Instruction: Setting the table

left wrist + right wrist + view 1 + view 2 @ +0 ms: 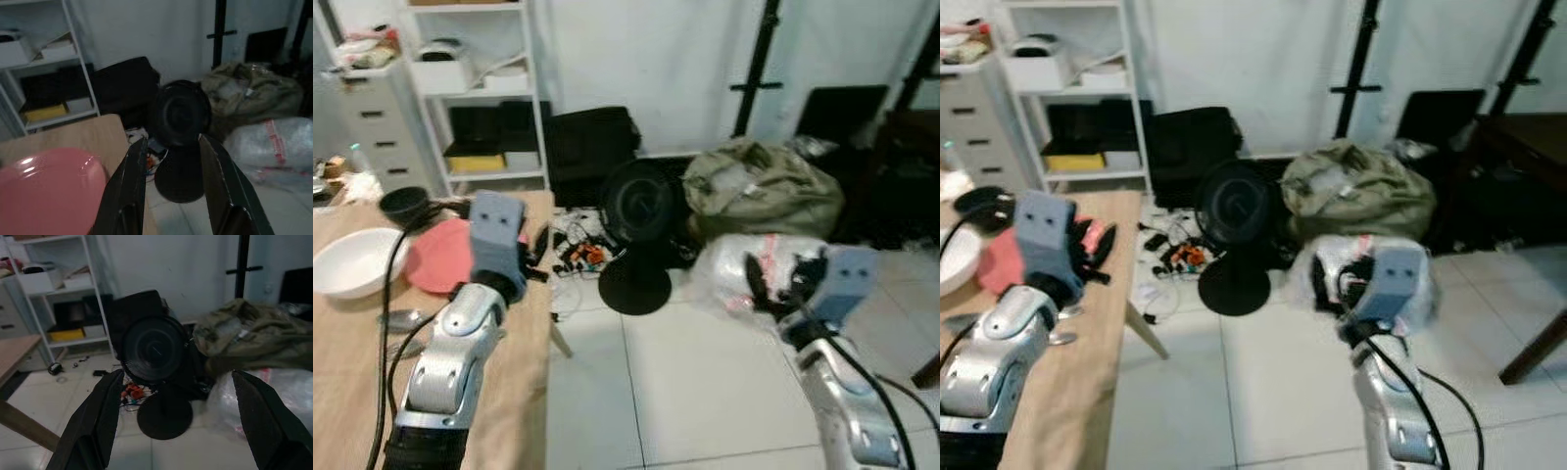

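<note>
On my left, a white bowl (352,262), a small black bowl (404,204) and a glossy pink plate (440,257) sit on the wooden table (514,392). My left gripper (168,188) hangs open just beside the plate, over the table's right edge. Beyond lies tiled floor (685,382) with a black fan (641,235). My right gripper (178,423) hovers there, fingers wide apart.

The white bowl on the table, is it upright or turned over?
Upright: the white bowl shows its open rim and hollow inside, facing up.
</note>
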{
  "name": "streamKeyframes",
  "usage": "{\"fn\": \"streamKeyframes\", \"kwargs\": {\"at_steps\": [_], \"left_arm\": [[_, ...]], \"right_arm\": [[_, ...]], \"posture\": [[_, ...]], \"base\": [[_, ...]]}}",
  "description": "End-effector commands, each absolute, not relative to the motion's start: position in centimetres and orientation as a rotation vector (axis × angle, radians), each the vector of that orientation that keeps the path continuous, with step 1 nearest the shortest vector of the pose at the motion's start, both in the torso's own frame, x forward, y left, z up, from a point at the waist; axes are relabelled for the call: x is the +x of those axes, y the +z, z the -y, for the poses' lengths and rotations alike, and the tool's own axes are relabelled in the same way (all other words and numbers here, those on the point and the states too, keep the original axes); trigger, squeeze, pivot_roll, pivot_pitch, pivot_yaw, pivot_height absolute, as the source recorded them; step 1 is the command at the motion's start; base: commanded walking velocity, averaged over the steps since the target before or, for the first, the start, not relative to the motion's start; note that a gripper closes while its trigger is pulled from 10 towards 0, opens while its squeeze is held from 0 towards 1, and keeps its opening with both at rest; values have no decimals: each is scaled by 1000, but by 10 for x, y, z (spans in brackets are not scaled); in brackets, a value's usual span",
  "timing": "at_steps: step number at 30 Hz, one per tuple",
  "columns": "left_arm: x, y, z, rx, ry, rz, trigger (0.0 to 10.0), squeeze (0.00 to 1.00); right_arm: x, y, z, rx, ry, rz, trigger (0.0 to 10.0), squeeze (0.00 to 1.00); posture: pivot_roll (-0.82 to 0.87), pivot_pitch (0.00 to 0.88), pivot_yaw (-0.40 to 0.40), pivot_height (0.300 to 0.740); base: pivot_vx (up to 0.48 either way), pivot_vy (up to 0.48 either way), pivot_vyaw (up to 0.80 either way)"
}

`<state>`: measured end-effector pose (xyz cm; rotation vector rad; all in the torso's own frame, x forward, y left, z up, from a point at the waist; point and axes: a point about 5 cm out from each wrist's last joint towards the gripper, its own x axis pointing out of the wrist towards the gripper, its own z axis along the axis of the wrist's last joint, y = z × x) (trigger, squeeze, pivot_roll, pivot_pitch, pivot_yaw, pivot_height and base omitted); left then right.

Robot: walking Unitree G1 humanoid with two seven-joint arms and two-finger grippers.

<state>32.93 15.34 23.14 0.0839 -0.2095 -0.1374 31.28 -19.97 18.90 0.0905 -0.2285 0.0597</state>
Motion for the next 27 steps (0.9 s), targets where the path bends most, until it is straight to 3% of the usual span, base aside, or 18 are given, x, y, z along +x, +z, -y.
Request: {"fn": "streamKeyframes", "kwargs": {"at_steps": [1, 13, 27], "left_arm": [[329, 223, -164, 100, -77, 177, 10000, 0], [326, 210, -180, 103, 69, 149, 10000, 0], [329, 215, -175, 122, 34, 173, 10000, 0]], "right_arm": [[317, 187, 188, 92, 114, 212, 10000, 0], [330, 186, 161, 92, 227, 177, 10000, 0], [329, 189, 165, 109, 176, 211, 10000, 0]], "posture": [[19, 50, 68, 740], [36, 47, 13, 740], [33, 57, 34, 740]], "base": [[0, 0, 0], [0, 0, 0], [0, 0, 0]]}}
